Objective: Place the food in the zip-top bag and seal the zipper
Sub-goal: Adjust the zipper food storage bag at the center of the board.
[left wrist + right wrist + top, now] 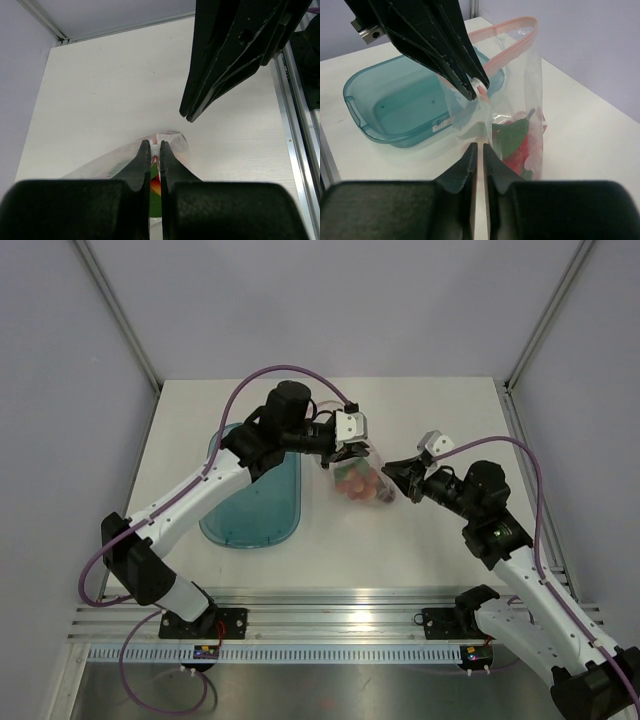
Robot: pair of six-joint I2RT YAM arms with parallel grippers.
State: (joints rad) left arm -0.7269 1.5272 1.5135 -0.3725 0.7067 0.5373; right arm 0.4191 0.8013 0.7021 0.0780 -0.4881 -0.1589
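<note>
Several red, green food pieces point(512, 137) inside zip-top bag point(520, 75), left jaws clenched on zipper point(505, 26), right jaws closed, empty.

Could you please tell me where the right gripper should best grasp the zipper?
Probably the zipper at its free far corner, away from where the left gripper pinches the bag. The mouth gapes open and upright, so the right gripper could come from its own side, jaws straddling the flat strip.

Robot lab cell, white table point(400, 550), plain grey partition walls point(330, 300), aluminium mounting rail point(340, 625).
</note>
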